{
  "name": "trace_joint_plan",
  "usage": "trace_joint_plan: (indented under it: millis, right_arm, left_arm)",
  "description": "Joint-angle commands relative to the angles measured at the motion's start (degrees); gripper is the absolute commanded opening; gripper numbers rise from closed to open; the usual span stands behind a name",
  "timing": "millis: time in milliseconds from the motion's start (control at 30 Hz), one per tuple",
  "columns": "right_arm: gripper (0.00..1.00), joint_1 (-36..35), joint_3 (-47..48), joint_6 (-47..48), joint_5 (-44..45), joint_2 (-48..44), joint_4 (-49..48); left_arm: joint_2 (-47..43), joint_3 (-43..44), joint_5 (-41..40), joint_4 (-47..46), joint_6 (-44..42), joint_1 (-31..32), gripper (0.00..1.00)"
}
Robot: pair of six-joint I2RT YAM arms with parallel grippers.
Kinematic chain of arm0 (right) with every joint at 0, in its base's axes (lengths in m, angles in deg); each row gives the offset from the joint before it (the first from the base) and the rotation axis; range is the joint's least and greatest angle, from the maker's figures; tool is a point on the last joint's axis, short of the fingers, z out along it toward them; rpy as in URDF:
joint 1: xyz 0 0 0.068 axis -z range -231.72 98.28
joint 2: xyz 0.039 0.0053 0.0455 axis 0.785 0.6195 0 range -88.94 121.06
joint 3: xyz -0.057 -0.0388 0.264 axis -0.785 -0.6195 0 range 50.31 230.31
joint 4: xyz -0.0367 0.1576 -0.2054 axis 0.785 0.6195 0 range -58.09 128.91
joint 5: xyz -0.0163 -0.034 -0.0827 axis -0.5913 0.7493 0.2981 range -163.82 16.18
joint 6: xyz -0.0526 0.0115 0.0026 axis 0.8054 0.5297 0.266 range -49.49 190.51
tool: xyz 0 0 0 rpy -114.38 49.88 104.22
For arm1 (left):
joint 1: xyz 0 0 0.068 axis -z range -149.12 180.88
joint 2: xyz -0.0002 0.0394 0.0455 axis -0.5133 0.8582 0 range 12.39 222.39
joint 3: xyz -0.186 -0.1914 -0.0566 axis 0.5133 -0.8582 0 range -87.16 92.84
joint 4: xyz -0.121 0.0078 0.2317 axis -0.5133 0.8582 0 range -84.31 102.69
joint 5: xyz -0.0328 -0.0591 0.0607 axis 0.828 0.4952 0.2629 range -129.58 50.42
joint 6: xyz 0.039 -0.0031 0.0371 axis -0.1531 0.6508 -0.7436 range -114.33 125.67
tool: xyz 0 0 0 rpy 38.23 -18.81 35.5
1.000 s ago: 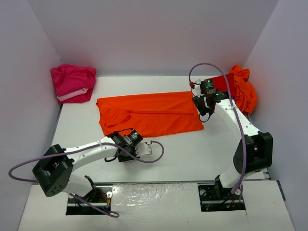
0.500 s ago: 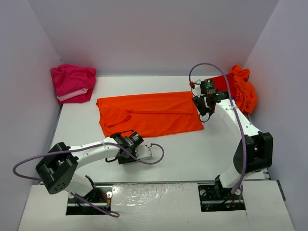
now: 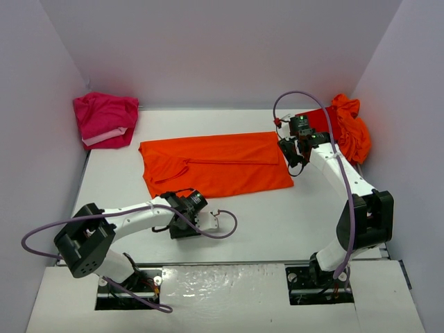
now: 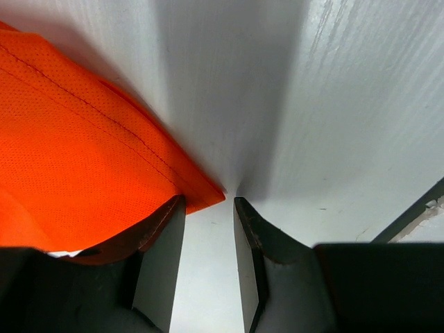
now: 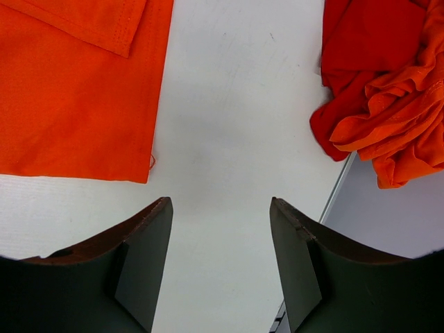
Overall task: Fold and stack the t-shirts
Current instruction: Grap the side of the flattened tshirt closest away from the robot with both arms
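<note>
A bright orange t-shirt [image 3: 215, 165] lies spread flat across the middle of the table. My left gripper [image 3: 186, 202] is low at its near hem. In the left wrist view the gripper [image 4: 208, 201] is open by a narrow gap with the tip of the orange cloth's corner between the fingertips. A corner of the orange cloth [image 4: 76, 139] ends right at the tips and passes under the left finger. My right gripper [image 5: 220, 202] is open over bare table just right of the shirt's right edge [image 5: 76, 90]. A crumpled red and orange t-shirt pile [image 3: 347, 130] lies at the back right.
A magenta pink t-shirt [image 3: 104, 118] sits bunched in the back left corner. Walls close in the table on the left, back and right. The red and orange pile [image 5: 381, 90] lies against the right wall, close to my right arm's wrist [image 3: 300, 126].
My left arm has swung a little, carrying its gripper slightly nearer and rightward along the shirt's near hem. The right arm and the shirts have not moved.
</note>
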State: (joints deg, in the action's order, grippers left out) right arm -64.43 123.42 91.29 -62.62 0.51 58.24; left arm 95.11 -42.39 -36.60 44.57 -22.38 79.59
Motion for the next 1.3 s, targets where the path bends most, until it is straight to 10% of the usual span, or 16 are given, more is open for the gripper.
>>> trace_joint_plan:
  millis: [0, 500, 667, 1267]
  right_arm:
    - [0.56, 0.4, -0.2, -1.0, 0.8, -1.4, -2.0]
    - [0.56, 0.5, -0.8, -1.0, 0.5, -2.1, -2.1]
    - [0.56, 0.5, -0.7, -1.1, 0.1, -1.7, -2.0]
    - [0.61, -1.9, -3.5, 9.6, -15.2, -2.7, 10.0]
  left_arm:
    - [-0.6, 3.1, 0.9, 2.7, -1.4, 0.3, 0.31]
    - [6.4, 1.5, 0.1, -3.6, -0.4, 0.3, 0.2]
    - [5.5, 1.2, -1.8, -5.1, -0.2, 0.3, 0.0]
    - [-11.2, 14.8, -4.2, 6.0, -7.6, -10.0, 0.0]
